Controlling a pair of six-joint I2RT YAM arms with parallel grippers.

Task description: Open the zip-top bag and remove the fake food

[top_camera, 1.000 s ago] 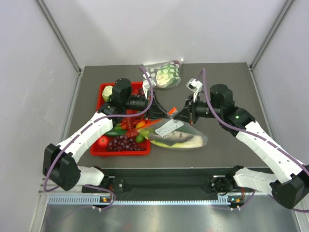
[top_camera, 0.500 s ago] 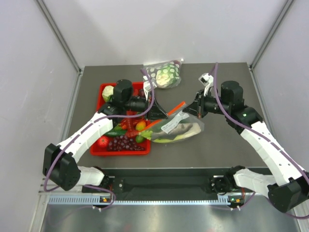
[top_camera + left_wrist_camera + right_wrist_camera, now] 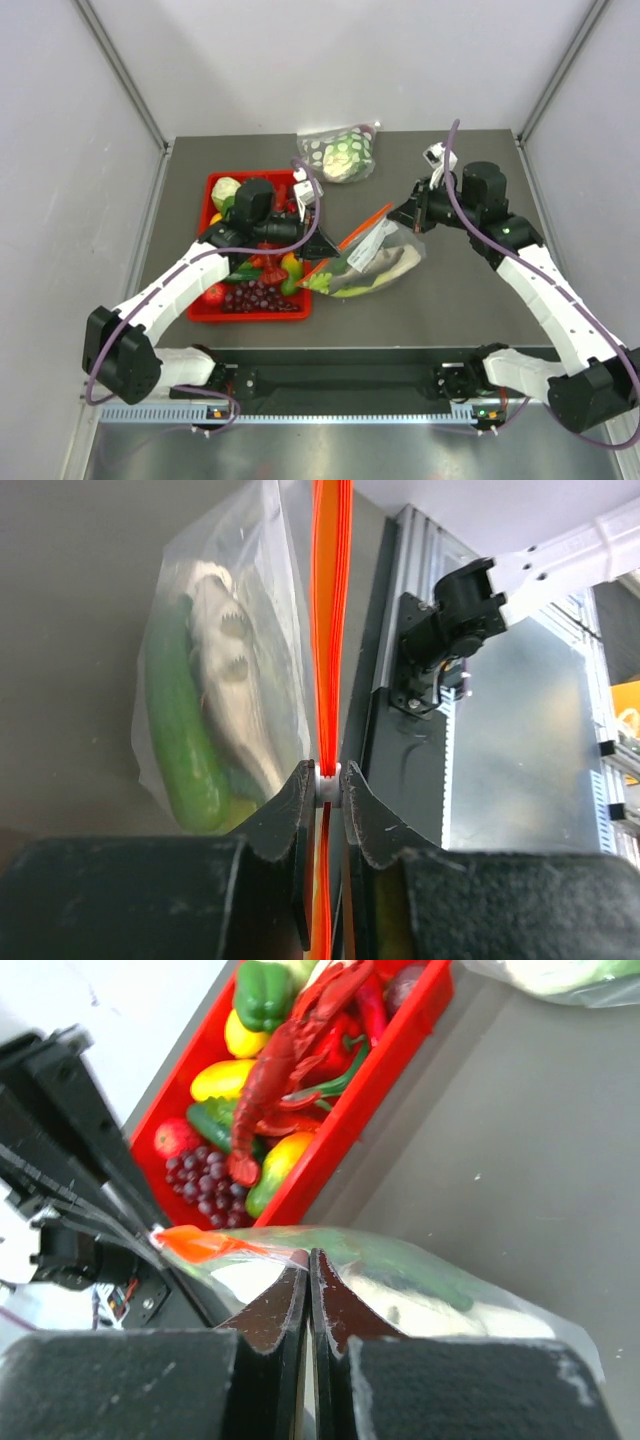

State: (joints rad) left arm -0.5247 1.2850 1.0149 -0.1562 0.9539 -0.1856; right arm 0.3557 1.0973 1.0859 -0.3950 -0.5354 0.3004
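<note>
The clear zip-top bag [image 3: 372, 258] hangs stretched between both grippers over the table's middle, its orange-red zip strip [image 3: 365, 226] slanting up to the right. My left gripper [image 3: 325, 243] is shut on the small white slider [image 3: 328, 780] of the strip [image 3: 328, 600]. At the strip's other end, my right gripper [image 3: 402, 217] is shut on the bag's top edge [image 3: 308, 1256]. Inside the bag lie fake food pieces: a grey fish [image 3: 228, 655], a slim green vegetable [image 3: 183, 750] and a pale stalk bunch [image 3: 393, 266].
A red tray [image 3: 211, 186] full of toy fruit and vegetables, with purple grapes [image 3: 258, 296] at its near side, sits under the left arm. A dotted clear bag with a pale round head [image 3: 343, 153] lies at the back. In the right wrist view the tray [image 3: 372, 1100] is beyond the bag.
The right gripper has moved back and to the right with its end of the bag, stretching it. The left gripper has drawn back a little to the left along the strip.
</note>
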